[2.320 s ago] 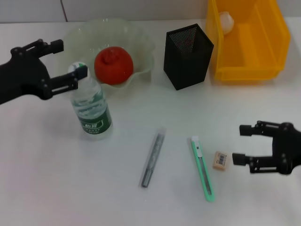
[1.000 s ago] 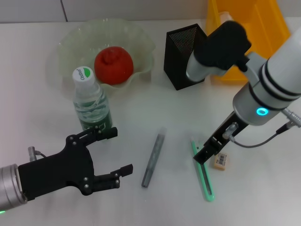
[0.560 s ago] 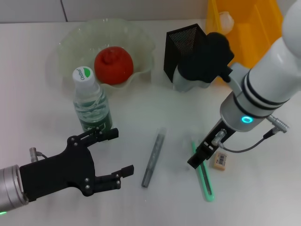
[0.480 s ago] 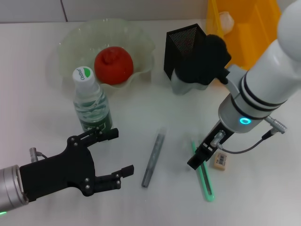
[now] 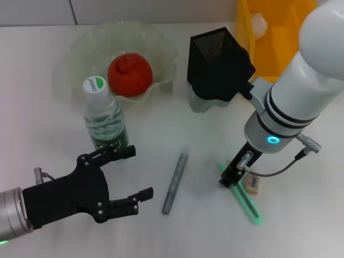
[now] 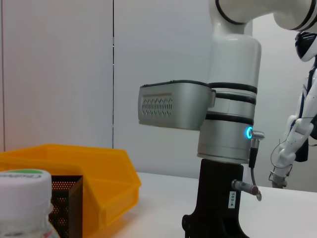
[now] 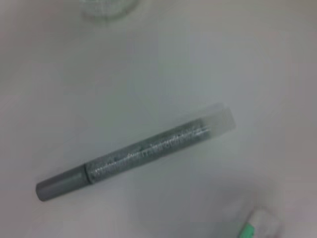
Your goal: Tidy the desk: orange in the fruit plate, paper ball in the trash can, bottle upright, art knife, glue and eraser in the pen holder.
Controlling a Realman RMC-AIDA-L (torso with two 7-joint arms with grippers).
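Head view shows our right claw down on the green art knife, which lies flat on the counter with the eraser just beside it. We cannot tell if the claw is apart or together. We think the job now is to grab the knife. It is thin and lies low, so we should pinch it across its thin sides, near the middle, and lift it straight up. We must not bump the eraser. The glue stick waits near, and the pen holder stands farther back. Our left claw hangs apart, holding nothing, near the upright bottle. The bottle has a green label, but we cannot read its words.
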